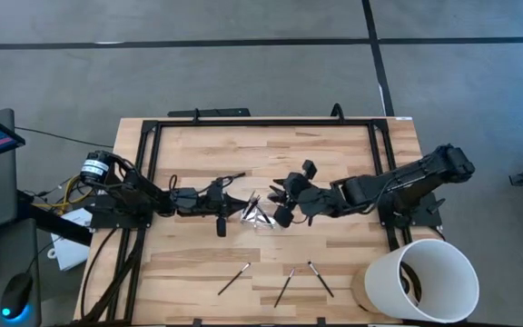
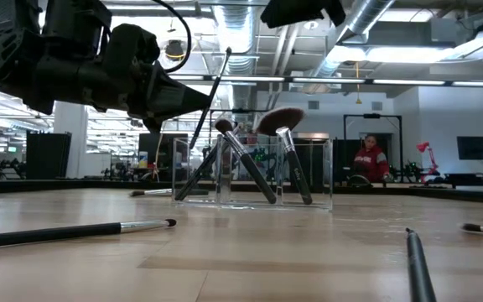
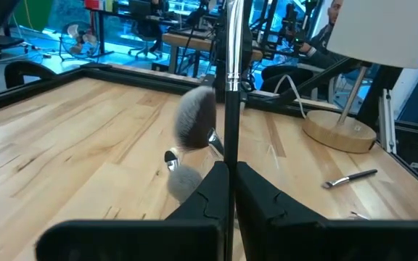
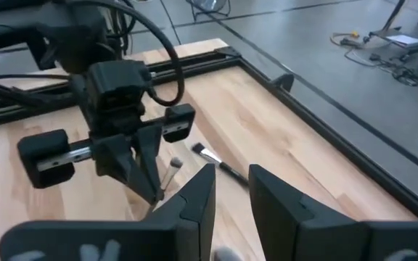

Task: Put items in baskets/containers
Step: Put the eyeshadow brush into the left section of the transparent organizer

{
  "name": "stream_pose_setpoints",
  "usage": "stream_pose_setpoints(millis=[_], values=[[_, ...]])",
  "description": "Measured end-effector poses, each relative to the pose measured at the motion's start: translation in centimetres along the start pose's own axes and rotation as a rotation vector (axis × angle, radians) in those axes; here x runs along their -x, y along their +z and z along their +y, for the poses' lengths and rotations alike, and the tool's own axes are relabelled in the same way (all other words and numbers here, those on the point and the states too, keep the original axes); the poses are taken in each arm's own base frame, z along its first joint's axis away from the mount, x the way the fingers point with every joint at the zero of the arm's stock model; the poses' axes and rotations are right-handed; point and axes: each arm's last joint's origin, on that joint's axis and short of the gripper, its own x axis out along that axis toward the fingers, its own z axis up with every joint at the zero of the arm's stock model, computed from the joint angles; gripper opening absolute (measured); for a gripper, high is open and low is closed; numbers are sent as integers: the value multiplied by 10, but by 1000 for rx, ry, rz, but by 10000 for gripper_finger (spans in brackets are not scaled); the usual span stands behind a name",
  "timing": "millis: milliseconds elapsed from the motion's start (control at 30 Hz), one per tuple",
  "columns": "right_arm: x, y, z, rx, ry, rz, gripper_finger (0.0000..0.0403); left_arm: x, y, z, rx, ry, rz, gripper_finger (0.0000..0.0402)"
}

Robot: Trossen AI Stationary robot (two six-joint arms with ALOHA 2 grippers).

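Loose brushes (image 1: 234,279) lie at table's near edge by white lamp (image 1: 429,277). L gripper (image 1: 228,201) at mid-table pinches a thin brush (image 3: 230,87) upright, just beside clear tray (image 2: 254,172), which holds several brushes leaning incl. the fan-headed one (image 2: 280,122). R gripper (image 1: 284,202) hangs at tray's other side, fingers parted, nothing between them

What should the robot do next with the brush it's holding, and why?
Probably lower it a little toward the clear tray and then let go. The left tool is shut on a thin brush, held upright just beside the tray, which already has several brushes leaning in it. The right tool waits open nearby.
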Motion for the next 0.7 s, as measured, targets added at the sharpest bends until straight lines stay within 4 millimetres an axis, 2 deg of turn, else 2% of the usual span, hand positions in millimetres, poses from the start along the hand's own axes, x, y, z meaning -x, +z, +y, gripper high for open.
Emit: stream_pose_setpoints(millis=[433,700], values=[[-1,3,3,-40,20,-34,77,0,0,0,6,-1,5,10],[-1,4,3,-40,19,-34,77,0,-6,4,40,25,66,10]])
